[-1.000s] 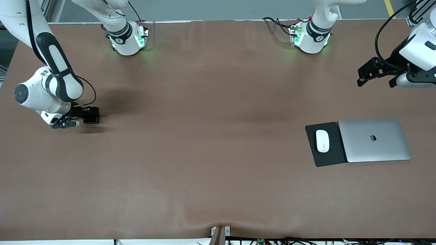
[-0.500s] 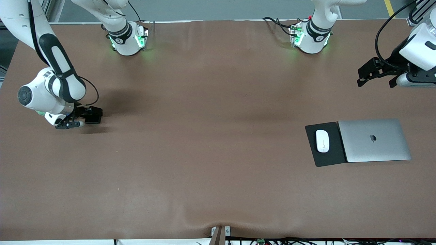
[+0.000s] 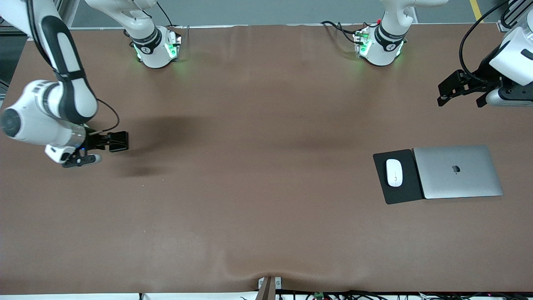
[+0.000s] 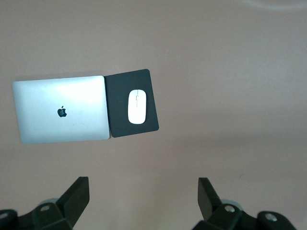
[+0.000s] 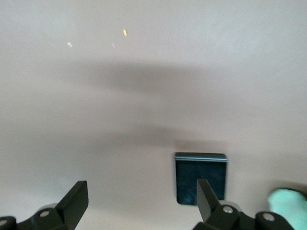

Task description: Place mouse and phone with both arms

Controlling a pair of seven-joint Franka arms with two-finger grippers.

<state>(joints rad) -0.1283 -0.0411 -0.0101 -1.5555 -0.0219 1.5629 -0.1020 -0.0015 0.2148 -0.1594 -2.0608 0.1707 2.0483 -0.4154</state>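
Mouse (image 3: 394,172) lies on black pad (image 3: 397,176), pad touching the closed silver laptop (image 3: 458,171), all twd left arm's end of table (image 3: 258,175). Phone (image 5: 200,178) lies flat on table at right arm's end, seen in right wrist view just by one fingertip, not gripped. Right gripper (image 5: 141,203) hangs over it, jaws wide, empty. Left gripper (image 4: 144,201) waits up over table edge near laptop, jaws wide, holding nothing.
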